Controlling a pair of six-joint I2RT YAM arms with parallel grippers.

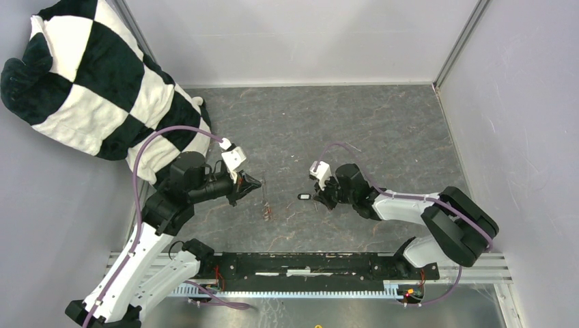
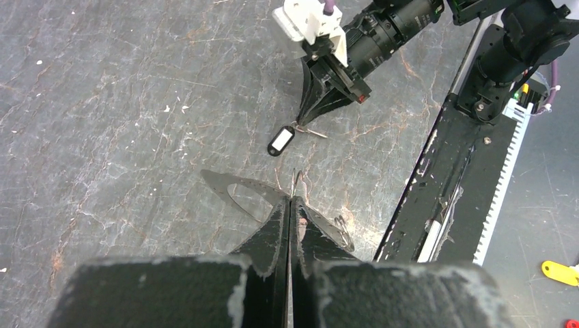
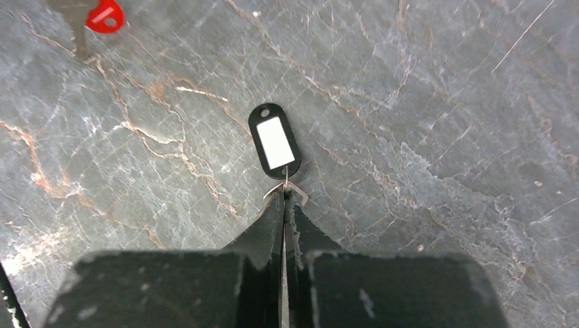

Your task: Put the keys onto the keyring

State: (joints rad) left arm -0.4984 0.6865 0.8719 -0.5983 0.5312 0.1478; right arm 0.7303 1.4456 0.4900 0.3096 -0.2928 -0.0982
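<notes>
right gripper: clenched, black tips pressed flat together on the small metal end of the black-tagged key.
black-tagged key, position: at the right fingertips, low over the table; contact with the surface cannot be told.
black-tagged key, axis: long axis straight out from the tips, leaning slightly left in the wrist view; from above, pointing toward the left arm.
black-tagged key, make: rounded oblong tag of glossy black plastic, white label face-up, small hole at the far end; thin silvery metal at the near end, mostly hidden in the grip.
left gripper: clenched on a thin wire of the keyring.
keyring: seen edge-on, a narrow silvery sliver standing out beyond the left tips, toward the right gripper; outline not readable.
red-tagged key: hanging from the keyring held in the left gripper; glossy red rounded tag, dull grey shaft beside it, partly cut by the frame edge.
table, surface: grey stone-look, rust-coloured veins, pale scratches.
cloth: black-and-white checkered plush, bunched in the far left corner, well apart from the keys.
</notes>
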